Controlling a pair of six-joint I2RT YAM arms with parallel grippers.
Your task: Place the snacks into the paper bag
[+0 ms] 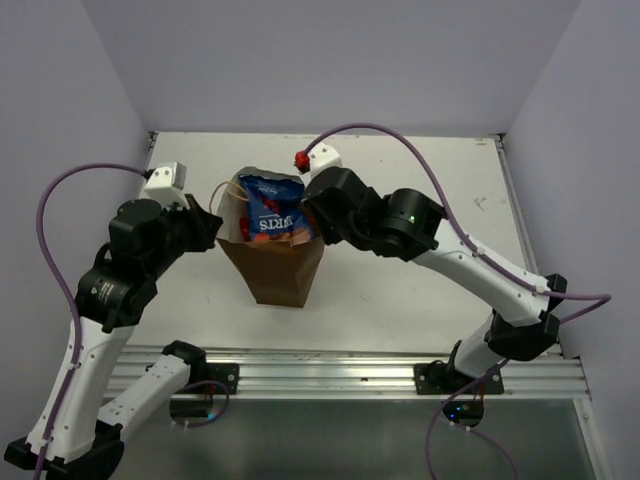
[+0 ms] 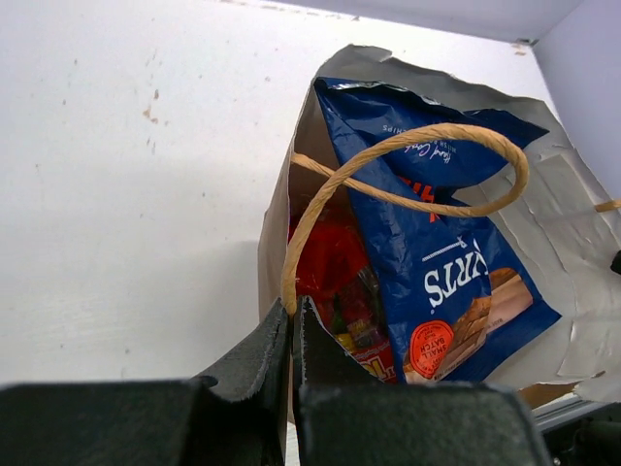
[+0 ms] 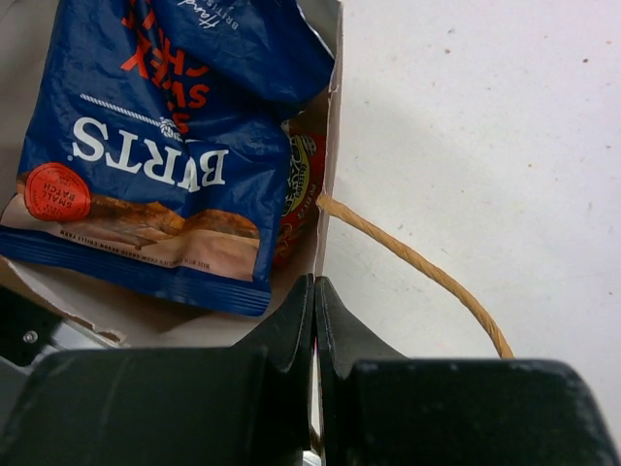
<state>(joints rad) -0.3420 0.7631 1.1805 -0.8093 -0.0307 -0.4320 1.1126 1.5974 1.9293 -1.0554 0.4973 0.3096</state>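
Note:
The brown paper bag (image 1: 275, 272) stands upright mid-table with its mouth open. A blue snack bag (image 1: 272, 212) lies inside its mouth; in the left wrist view this blue bag (image 2: 437, 243) lies over a red packet (image 2: 330, 254) inside. The right wrist view shows a red-yellow packet (image 3: 299, 194) tucked beside the blue bag (image 3: 165, 146). My left gripper (image 1: 212, 228) is shut on the bag's left rim at the root of the twisted handle (image 2: 427, 141). Across the mouth, my right gripper (image 1: 315, 215) is shut on the right rim, next to the other handle (image 3: 417, 267).
The white table (image 1: 420, 180) stretches behind and to both sides of the bag, closed in by lilac walls. An aluminium rail (image 1: 340, 365) runs along the near edge between the arm bases. Purple cables loop above both arms.

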